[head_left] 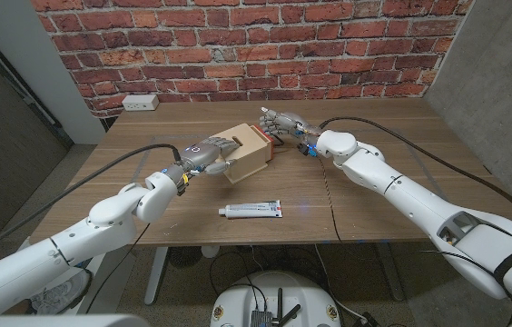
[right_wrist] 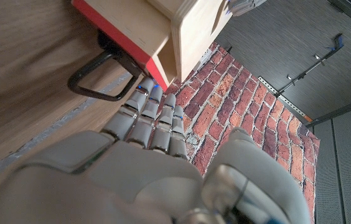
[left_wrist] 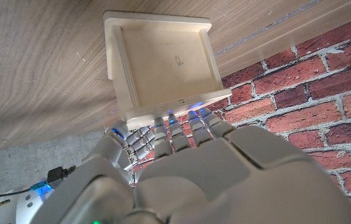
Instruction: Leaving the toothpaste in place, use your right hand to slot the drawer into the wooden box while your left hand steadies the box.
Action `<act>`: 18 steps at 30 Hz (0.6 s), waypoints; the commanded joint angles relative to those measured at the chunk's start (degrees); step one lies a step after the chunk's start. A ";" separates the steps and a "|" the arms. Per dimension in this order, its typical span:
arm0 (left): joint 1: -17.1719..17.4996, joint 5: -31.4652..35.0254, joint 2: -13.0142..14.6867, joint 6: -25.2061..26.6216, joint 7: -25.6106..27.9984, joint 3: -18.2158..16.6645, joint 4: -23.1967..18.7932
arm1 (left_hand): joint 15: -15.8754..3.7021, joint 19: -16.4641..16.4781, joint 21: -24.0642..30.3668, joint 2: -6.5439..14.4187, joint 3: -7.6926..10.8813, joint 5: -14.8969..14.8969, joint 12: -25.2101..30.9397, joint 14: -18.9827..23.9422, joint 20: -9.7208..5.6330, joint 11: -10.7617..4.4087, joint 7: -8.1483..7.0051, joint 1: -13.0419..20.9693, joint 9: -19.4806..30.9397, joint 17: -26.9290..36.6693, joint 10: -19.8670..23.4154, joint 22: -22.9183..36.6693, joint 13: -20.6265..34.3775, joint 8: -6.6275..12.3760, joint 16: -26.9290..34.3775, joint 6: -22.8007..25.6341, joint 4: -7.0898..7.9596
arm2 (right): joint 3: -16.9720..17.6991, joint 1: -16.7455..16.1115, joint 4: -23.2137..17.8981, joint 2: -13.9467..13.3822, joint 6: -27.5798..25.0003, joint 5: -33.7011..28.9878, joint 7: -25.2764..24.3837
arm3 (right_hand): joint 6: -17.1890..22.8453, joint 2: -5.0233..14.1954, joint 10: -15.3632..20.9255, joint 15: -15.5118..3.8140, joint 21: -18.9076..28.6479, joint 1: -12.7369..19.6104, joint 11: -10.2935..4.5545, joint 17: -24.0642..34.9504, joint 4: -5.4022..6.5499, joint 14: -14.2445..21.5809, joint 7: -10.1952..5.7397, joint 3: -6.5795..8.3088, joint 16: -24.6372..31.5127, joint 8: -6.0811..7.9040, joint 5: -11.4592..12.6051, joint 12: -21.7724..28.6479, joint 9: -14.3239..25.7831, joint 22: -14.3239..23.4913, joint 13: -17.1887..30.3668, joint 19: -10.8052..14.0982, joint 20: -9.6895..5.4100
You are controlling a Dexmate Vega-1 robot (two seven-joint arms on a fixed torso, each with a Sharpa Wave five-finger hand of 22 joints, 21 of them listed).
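Two robot hands meet at one pale plywood box (head_left: 249,154), taken here as the landmark, standing near the middle of the brown wooden bench (head_left: 374,200).

Item 1: plywood box. The left wrist view shows its square, rimmed face (left_wrist: 161,61) turned toward that camera.

Item 2: drawer with red front panel (right_wrist: 118,38) and black wire handle (right_wrist: 94,74), partly in the box on its right side; in the right wrist view the red front stands out from the box's edge.

Item 3: left hand (head_left: 209,153), lying against the box's left side, fingers (left_wrist: 178,127) extended together with tips touching the box's edge; it grasps nothing.

Item 4: right hand (head_left: 280,122), at the box's right rear end, fingers (right_wrist: 150,118) straight and close together, tips at the drawer's red front beside the handle; nothing enclosed.

Item 5: white toothpaste tube with red and blue print (head_left: 251,211), lying flat on the bench in front of the box, well apart from both hands.
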 commanded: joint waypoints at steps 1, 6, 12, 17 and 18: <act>0.43 0.09 0.11 0.13 0.17 -0.03 -0.39 | -6.48 0.30 0.18 4.47 -0.01 0.06 0.23 0.38 -7.08 0.02 -0.01 0.42 0.35 0.19 0.13 0.24 0.27 0.24 0.10 0.52 -0.12 | 0.35 -0.53 -0.75 0.03 -0.47 1.37 0.75 | -0.45 -0.01 -0.90 0.35 -0.22 -0.64 0.17 -0.17 0.41 -0.31 0.37 0.36 0.00 0.29 0.63 -0.11 0.05 0.24 0.00 0.26 -0.28; 0.61 -0.08 0.11 0.38 0.14 -0.16 -0.46 | -6.54 0.32 0.19 4.46 0.00 0.06 0.26 0.40 -7.09 0.00 0.00 0.44 0.36 0.17 0.20 0.24 0.27 0.26 0.10 0.60 -0.15 | 0.35 -0.62 -0.71 0.27 -0.56 1.85 0.89 | -1.05 0.06 -1.75 0.77 -0.33 -0.74 0.50 -0.47 0.40 -0.14 0.65 0.54 0.07 0.15 0.75 -0.31 0.04 0.22 -0.10 0.66 0.06; 0.47 -0.20 0.18 -0.16 0.21 -0.05 -0.15 | -6.52 0.40 0.21 4.47 -0.02 0.05 0.31 0.39 -7.07 -0.06 -0.08 0.49 0.36 0.16 0.36 0.24 0.28 0.31 0.09 0.74 -0.21 | 0.39 -0.70 -0.31 0.67 -0.26 2.59 1.27 | -1.67 0.04 -2.62 0.91 -0.34 -0.84 1.06 -0.85 0.35 0.22 0.63 0.75 0.20 0.06 0.88 -0.40 0.02 0.20 -0.20 1.46 0.62; 0.42 -0.24 -0.04 0.17 0.10 -0.04 -0.09 | -6.51 0.45 0.22 4.51 -0.06 0.04 0.33 0.43 -7.05 -0.22 0.02 0.56 0.37 0.16 0.46 0.24 0.28 0.46 0.11 1.13 -0.27 | 0.30 -0.44 0.55 1.15 0.22 3.08 1.89 | -2.06 -0.02 -3.58 1.20 -0.46 -0.87 1.06 -1.16 0.26 0.44 0.51 0.92 0.25 0.04 0.97 -0.53 0.00 0.19 -0.26 1.86 0.84; 0.33 -0.23 0.01 0.02 0.05 0.01 -0.02 | -6.48 0.44 0.22 4.53 -0.06 0.04 0.33 0.44 -7.05 -0.21 -0.03 0.57 0.38 0.16 0.46 0.24 0.28 0.47 0.11 1.18 -0.29 | 0.33 -0.43 0.76 1.30 0.35 3.23 1.94 | -2.06 -0.02 -3.62 1.22 -0.47 -0.87 1.07 -1.20 0.25 0.45 0.51 0.94 0.25 0.06 0.98 -0.52 0.00 0.19 -0.26 1.90 0.86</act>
